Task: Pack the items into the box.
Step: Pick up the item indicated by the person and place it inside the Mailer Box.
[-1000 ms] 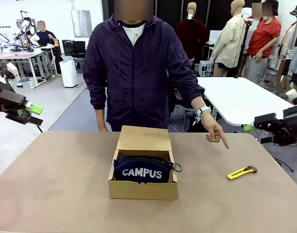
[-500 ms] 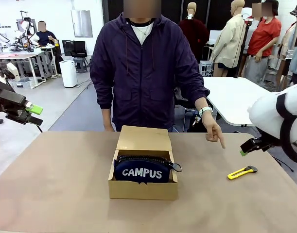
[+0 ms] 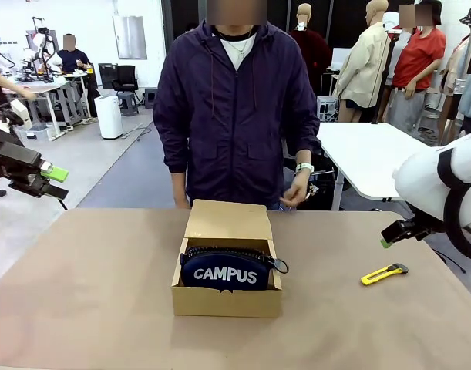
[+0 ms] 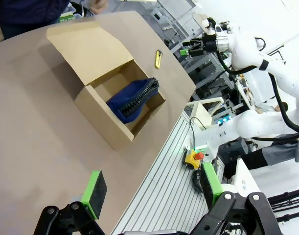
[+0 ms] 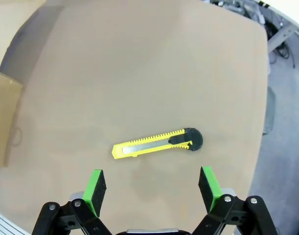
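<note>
- Left gripper (image 4: 151, 191) – jaws spread wide, with nothing between the green pads. It hangs off the table's left side, well apart from the box.
- Right gripper (image 5: 153, 188) – jaws fully apart and empty. It hovers over the right part of the table (image 3: 89, 293). In the right wrist view the utility knife (image 5: 156, 143) lies ahead of the open fingers and is not touched.
- Utility knife: lies flat on the table surface, to the right of the box and well apart from it. The body is yellow, with a black end cap.
- Box (image 3: 226, 297): sits at the table's centre. The flap lid is open and folded back toward the person.
- Pouch (image 3: 223, 271): sits inside the box, filling most of its width. The white "CAMPUS" lettering faces the robot's side and the zip runs along the top edge.
- Person: stands at the far edge, directly behind the box. One hand (image 3: 297, 193) is held at waist height, above the table and touching nothing on it.
</note>
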